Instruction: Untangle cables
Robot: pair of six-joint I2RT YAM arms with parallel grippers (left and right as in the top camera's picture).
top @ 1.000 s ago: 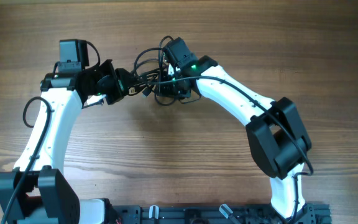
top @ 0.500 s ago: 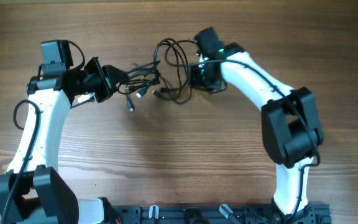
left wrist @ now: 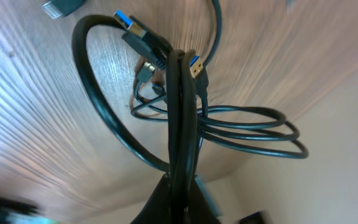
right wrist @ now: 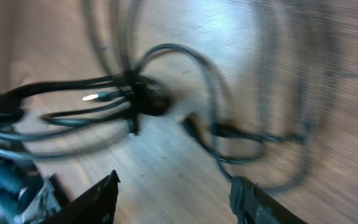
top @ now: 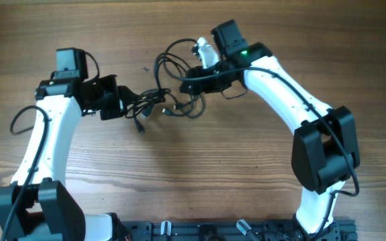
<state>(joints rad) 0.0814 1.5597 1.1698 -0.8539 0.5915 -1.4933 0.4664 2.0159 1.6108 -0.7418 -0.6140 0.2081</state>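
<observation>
Your left gripper (left wrist: 180, 194) pinches the cables (left wrist: 178, 112) while your right gripper (right wrist: 174, 182) hangs spread beside them; pull hard and they could knot up tighter.

left arm (top: 45, 144): white links run from the base at the near left corner up the left side, then bend toward the centre.
left wrist (top: 72, 65): dark block at the far end of the arm, turned so the tool points right.
left end effector (top: 126, 104): fingers closed on a bundle of the cables (left wrist: 182, 124), whose strands run straight into the pinch.
right arm (top: 280, 87): white links arch from a dark elbow at the right up and leftward.
right wrist (top: 232, 40): dark, green light lit, angled down-left.
right end effector (right wrist: 176, 199): fingers (right wrist: 98, 202) spread wide, gripping nothing; its wrist view is blurred.
</observation>
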